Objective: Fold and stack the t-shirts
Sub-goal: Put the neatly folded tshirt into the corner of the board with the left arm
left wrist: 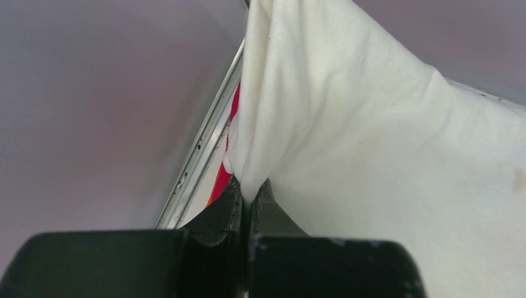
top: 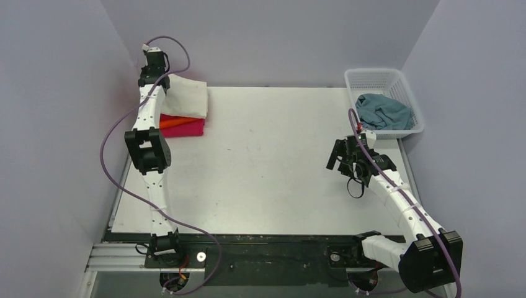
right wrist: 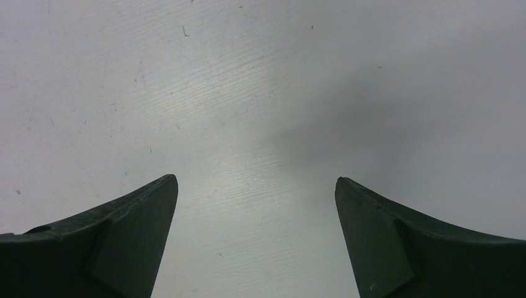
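Left tool pinches the cream t-shirt above the folded stack — right tool wide, near the basket.

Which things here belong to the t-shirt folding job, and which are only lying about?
For the job:
cream t-shirt, gripped by the left pincer
orange t-shirt
magenta t-shirt
grey-blue t-shirt, crumpled

Only there:
white mesh basket, holding the grey-blue one
table
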